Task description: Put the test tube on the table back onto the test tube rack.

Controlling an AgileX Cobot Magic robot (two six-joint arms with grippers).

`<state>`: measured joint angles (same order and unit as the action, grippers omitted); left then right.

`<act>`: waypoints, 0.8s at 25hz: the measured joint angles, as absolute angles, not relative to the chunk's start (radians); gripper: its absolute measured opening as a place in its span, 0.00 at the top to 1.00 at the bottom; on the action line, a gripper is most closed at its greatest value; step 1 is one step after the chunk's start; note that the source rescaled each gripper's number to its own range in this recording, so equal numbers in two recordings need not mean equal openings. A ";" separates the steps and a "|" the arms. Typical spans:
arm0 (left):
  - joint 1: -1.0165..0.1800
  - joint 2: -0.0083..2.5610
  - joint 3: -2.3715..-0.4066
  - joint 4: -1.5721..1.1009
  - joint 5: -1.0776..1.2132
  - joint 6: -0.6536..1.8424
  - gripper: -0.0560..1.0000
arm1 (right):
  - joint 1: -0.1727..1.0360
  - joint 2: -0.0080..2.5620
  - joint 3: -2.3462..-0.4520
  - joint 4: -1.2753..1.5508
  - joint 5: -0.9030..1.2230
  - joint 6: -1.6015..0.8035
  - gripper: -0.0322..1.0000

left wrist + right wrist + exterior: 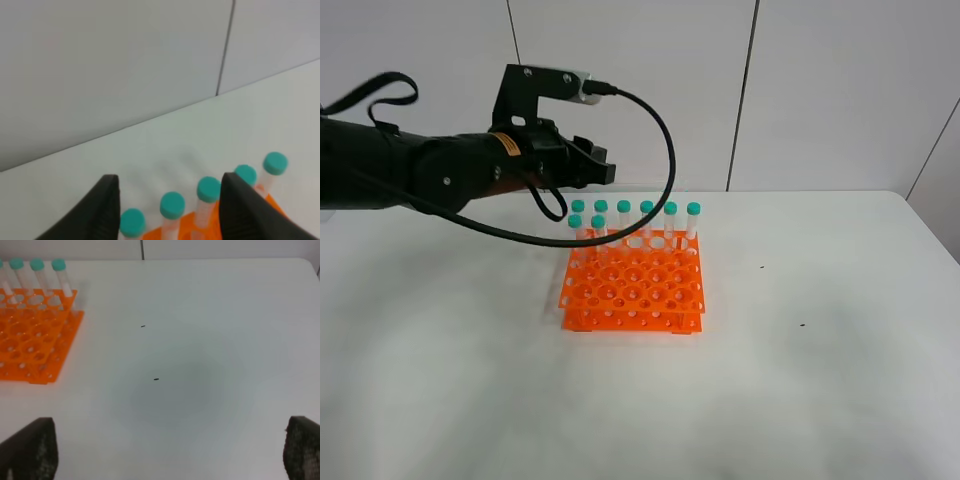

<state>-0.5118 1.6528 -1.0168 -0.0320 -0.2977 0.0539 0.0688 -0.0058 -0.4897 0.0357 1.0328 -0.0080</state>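
The orange test tube rack point(635, 288) stands mid-table on the white table point(820, 360). Several teal-capped tubes point(647, 215) stand upright along its far rows. No test tube lies on the table in any view. My left gripper point(600, 166) hovers above the rack's far left corner, open and empty. In the left wrist view its fingers point(107, 210) stand apart above the teal caps point(172, 205) and the rack point(187, 227). My right gripper point(170, 420) is open and empty over bare table, to the right of the rack point(30, 345).
A white panelled wall point(800, 90) rises behind the table's far edge. Two small dark specks point(156, 379) mark the tabletop right of the rack. The left arm's black cable point(665, 150) loops above the rack's far side.
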 joint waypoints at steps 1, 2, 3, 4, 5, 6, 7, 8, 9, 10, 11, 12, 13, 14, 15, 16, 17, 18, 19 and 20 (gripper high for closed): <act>-0.512 1.625 -1.017 -0.032 -0.263 0.054 0.55 | 0.069 -0.006 -0.490 0.036 1.033 -0.008 0.00; -0.512 1.599 -1.017 -0.032 -0.213 0.054 0.55 | 0.069 -0.006 -0.490 0.036 1.033 -0.008 0.00; -0.512 1.575 -1.017 -0.032 -0.152 0.054 0.54 | 0.069 -0.006 -0.490 0.036 1.033 -0.008 0.00; -0.512 1.558 -1.017 -0.032 -0.086 0.054 0.52 | 0.069 -0.006 -0.490 0.036 1.033 -0.008 0.00; -0.512 1.540 -1.017 -0.031 -0.028 0.054 0.47 | 0.069 -0.006 -0.490 0.036 1.033 -0.008 0.00; -0.512 1.527 -1.017 -0.031 0.040 0.054 0.39 | 0.069 -0.006 -0.490 0.036 1.033 -0.008 0.00; -0.512 1.520 -1.017 -0.031 0.105 0.054 0.29 | 0.069 -0.006 -0.490 0.036 1.033 -0.008 0.00; -0.512 1.515 -1.017 -0.031 0.164 0.054 0.19 | 0.069 -0.006 -0.490 0.036 1.033 -0.008 0.00; -0.507 1.514 -1.017 -0.031 0.207 0.054 0.12 | 0.069 -0.006 -0.490 0.036 1.033 -0.008 0.00; -0.500 1.514 -1.017 -0.036 0.250 0.054 0.07 | 0.069 -0.006 -0.490 0.036 1.033 -0.008 0.00; -0.486 1.514 -1.017 -0.042 0.281 0.054 0.04 | 0.069 -0.006 -0.490 0.036 1.033 -0.008 0.00; -0.464 1.514 -1.021 -0.048 0.305 0.054 0.02 | 0.069 -0.006 -0.490 0.036 1.033 -0.008 0.00; -0.442 1.514 -1.032 -0.058 0.338 0.054 0.01 | 0.069 -0.006 -0.490 0.036 1.033 -0.008 0.00; -0.416 1.514 -1.047 -0.063 0.375 0.054 0.01 | 0.069 -0.006 -0.490 0.036 1.033 -0.008 0.00; -0.390 1.515 -1.071 -0.067 0.416 0.055 0.00 | 0.069 -0.006 -0.490 0.036 1.033 -0.008 0.00; -0.364 1.517 -1.102 -0.067 0.455 0.058 0.00 | 0.069 -0.006 -0.490 0.036 1.033 -0.008 0.00; -0.344 1.526 -1.133 -0.068 0.509 0.061 0.00 | 0.069 -0.006 -0.490 0.036 1.033 -0.008 0.00; -0.324 1.536 -1.172 -0.069 0.567 0.067 0.00 | 0.069 -0.006 -0.490 0.036 1.033 -0.008 0.00; -0.305 1.553 -1.210 -0.069 0.617 0.072 0.00 | 0.069 -0.006 -0.490 0.036 1.033 -0.008 0.00; -0.287 1.573 -1.246 -0.069 0.677 0.074 0.00 | 0.069 -0.006 -0.490 0.036 1.033 -0.008 0.00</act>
<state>-0.2872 1.5726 -1.2458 -0.0690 0.6769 0.0744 0.0688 -0.0058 -0.4897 0.0357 1.0328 -0.0080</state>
